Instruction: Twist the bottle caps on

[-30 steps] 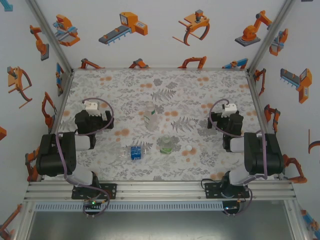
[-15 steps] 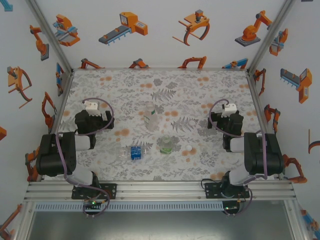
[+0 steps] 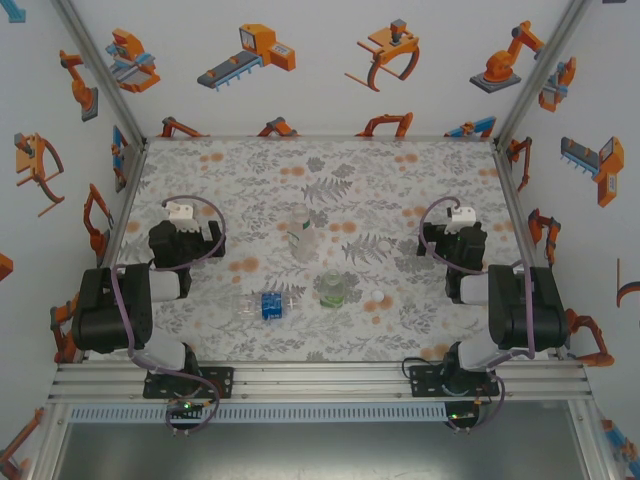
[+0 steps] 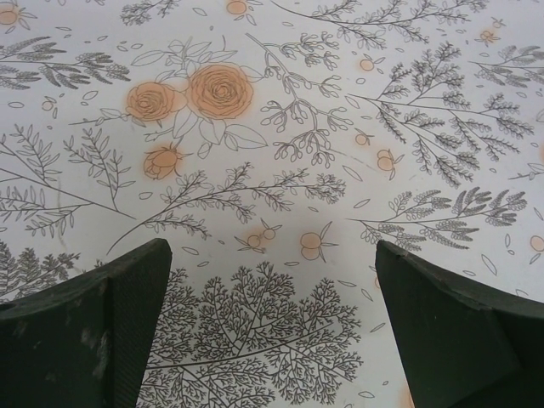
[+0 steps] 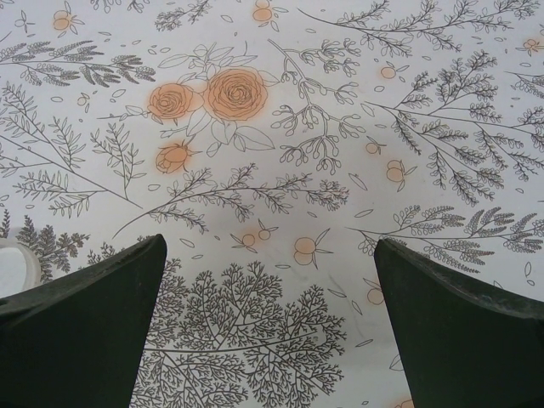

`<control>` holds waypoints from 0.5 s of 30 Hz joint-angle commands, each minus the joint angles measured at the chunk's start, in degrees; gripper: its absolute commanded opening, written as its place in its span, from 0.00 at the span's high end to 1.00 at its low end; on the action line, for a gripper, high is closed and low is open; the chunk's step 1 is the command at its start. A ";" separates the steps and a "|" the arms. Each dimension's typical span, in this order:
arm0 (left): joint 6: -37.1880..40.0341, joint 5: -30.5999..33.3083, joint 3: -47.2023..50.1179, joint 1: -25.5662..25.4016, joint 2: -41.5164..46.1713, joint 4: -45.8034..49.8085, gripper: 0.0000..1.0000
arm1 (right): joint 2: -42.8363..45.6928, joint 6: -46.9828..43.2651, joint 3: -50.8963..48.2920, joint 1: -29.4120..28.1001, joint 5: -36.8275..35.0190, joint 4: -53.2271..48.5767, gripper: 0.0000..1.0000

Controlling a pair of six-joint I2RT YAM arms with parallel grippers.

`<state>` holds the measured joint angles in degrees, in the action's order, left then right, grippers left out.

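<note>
Three bottles stand out in the middle of the table. The white-and-green labelled bottle (image 3: 301, 233) is upright, and the green-tinted bottle (image 3: 332, 288) stands nearer the front. The blue-labelled bottle (image 3: 266, 305) lies on its side. A small whitish bottle cap (image 3: 375, 295) rests just right of the green bottle. My left gripper (image 3: 182, 222) (image 4: 272, 340) hovers over the left side of the table, open, with bare cloth between its fingers. My right gripper (image 3: 456, 226) (image 5: 268, 331) is over the right side, open and holding nothing.
The table (image 3: 250, 170) is covered with a floral printed cloth and is walled on three sides. A whitish round thing (image 5: 13, 262) is cut off at the left edge of the right wrist view. The far half of the table is free room.
</note>
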<state>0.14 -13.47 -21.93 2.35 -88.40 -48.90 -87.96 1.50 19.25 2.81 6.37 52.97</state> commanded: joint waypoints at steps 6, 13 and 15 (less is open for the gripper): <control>-0.98 1.21 -0.02 0.13 0.25 -1.54 0.03 | -0.16 0.41 1.41 0.35 -1.18 -0.32 0.01; -2.42 4.74 -0.92 0.10 5.63 5.06 0.03 | 6.03 0.15 1.27 0.18 -0.83 -5.08 0.01; -2.86 5.54 -2.07 -0.05 8.08 9.58 0.03 | 8.49 0.09 1.62 0.18 -0.79 -7.76 0.02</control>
<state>-1.10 -9.65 -22.04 2.35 -84.20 -44.97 -83.48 1.50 19.25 2.81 6.26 48.60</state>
